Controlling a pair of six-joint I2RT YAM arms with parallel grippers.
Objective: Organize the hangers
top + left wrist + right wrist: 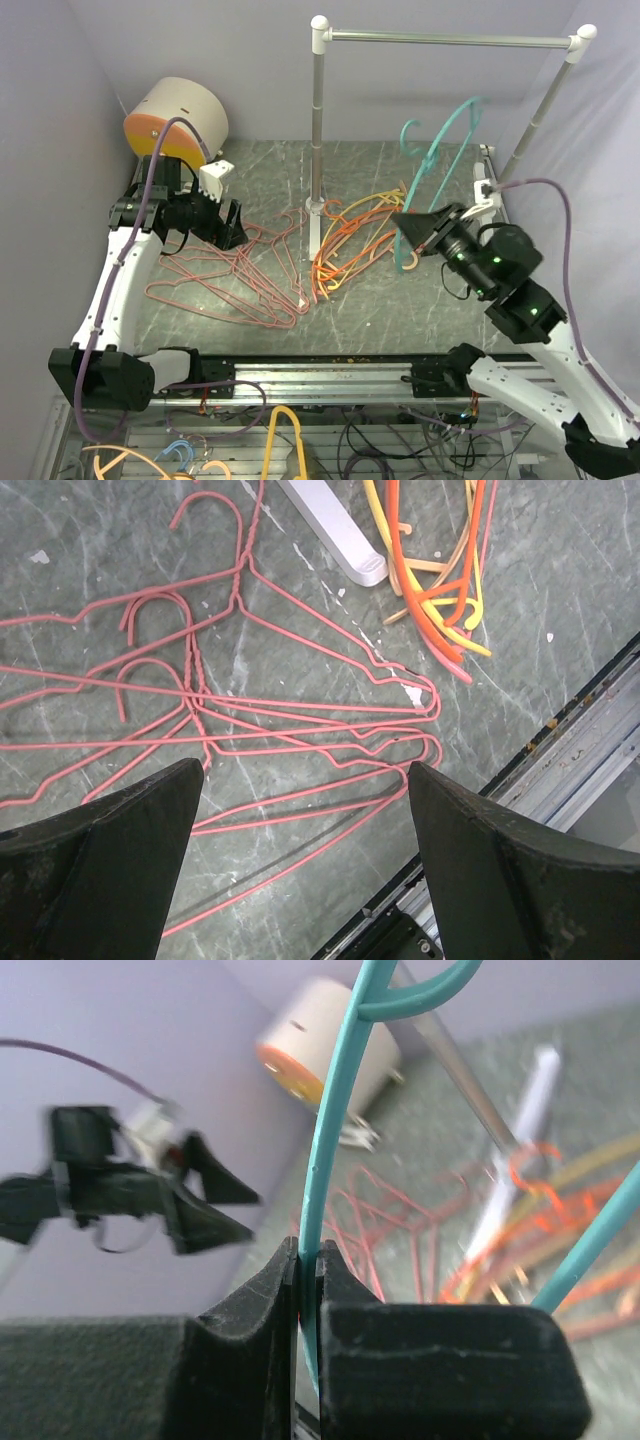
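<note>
My right gripper (308,1260) pinches the teal hanger (320,1140), lifted off the table (400,310). My left gripper (305,770) hangs spread wide over the pink hangers (190,670) tangled flat on it, orange and yellow hangers (405,570) beside them.

pink wire hangers (235,280) lie tangled flat; orange and yellow plastic hangers (347,253) sit heaped just beside; teal hanger (320,1140) is raised, tilted.

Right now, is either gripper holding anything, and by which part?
The right gripper is shut on the teal hanger, pinching one thin arm of its frame. The left gripper is open above the pink hangers, holding nothing.
</note>
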